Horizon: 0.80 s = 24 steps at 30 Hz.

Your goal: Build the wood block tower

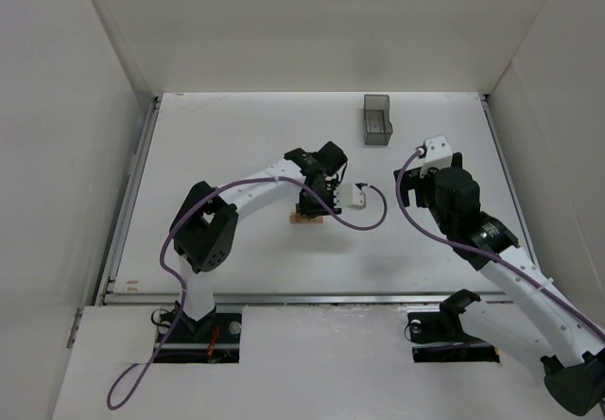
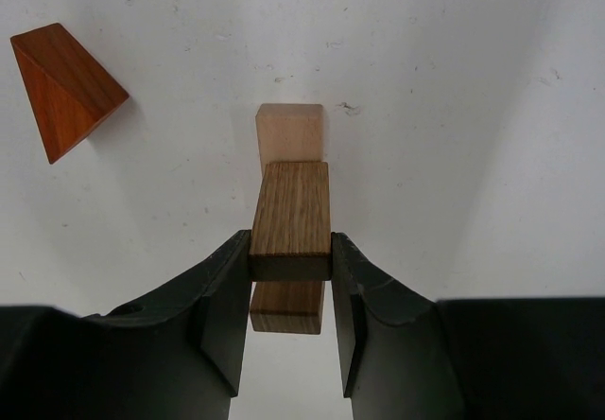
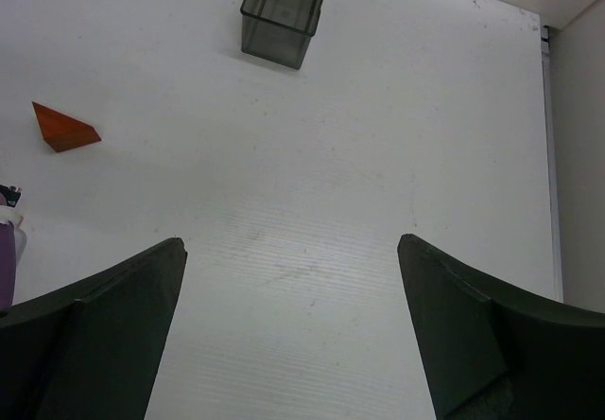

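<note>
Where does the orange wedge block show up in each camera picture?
Top: wedge, hidden by the left arm.
Left wrist: wedge, upper left corner.
Right wrist: wedge, far left, above the middle.
Shared landmark: grey bin, in top and right wrist views only.

bin (image 3: 284, 13) top cropped, pale block (image 2: 290, 134) partly behind held block (image 2: 291, 214)

no readable text, labels or numbers appear on anything.

The arms (image 1: 501, 259) show white links (image 1: 260, 179), black joint housings (image 1: 203, 236), purple cables (image 1: 164, 254) and matte black claw fingers (image 2: 213, 316).
</note>
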{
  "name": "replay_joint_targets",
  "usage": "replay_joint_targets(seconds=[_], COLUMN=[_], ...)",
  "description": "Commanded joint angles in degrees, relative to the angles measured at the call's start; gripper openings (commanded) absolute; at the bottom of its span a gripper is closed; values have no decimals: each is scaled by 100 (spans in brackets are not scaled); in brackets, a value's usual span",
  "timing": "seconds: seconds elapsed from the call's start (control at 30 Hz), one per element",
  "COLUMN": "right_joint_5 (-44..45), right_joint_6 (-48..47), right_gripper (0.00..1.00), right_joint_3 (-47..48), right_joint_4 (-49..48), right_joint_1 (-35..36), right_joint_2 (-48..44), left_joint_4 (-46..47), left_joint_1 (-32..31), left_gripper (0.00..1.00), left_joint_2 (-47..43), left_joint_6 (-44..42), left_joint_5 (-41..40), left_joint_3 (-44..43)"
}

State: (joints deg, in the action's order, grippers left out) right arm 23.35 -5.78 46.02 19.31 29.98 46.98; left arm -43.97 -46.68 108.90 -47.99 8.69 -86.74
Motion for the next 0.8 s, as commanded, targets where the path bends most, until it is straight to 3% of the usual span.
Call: replay_joint_targets(seconds=[0.0,0.77], right_joint_5=[-50,-103], right_joint_6=[-11,-11], right_gripper=[99,99], right_joint_3=[21,-32], right_joint_4=[-208,-208], right_joint_1=[-27,-27], right_joint_2=[-40,-40], left_joint_4=[-51,55], left_joint_1=[-26,-79], left_gripper=[0,0], left_joint_2=[-18,35], left_joint_6=[-62,-114], left_joint_5=[-95,-104], left_joint_3=[-27,-80])
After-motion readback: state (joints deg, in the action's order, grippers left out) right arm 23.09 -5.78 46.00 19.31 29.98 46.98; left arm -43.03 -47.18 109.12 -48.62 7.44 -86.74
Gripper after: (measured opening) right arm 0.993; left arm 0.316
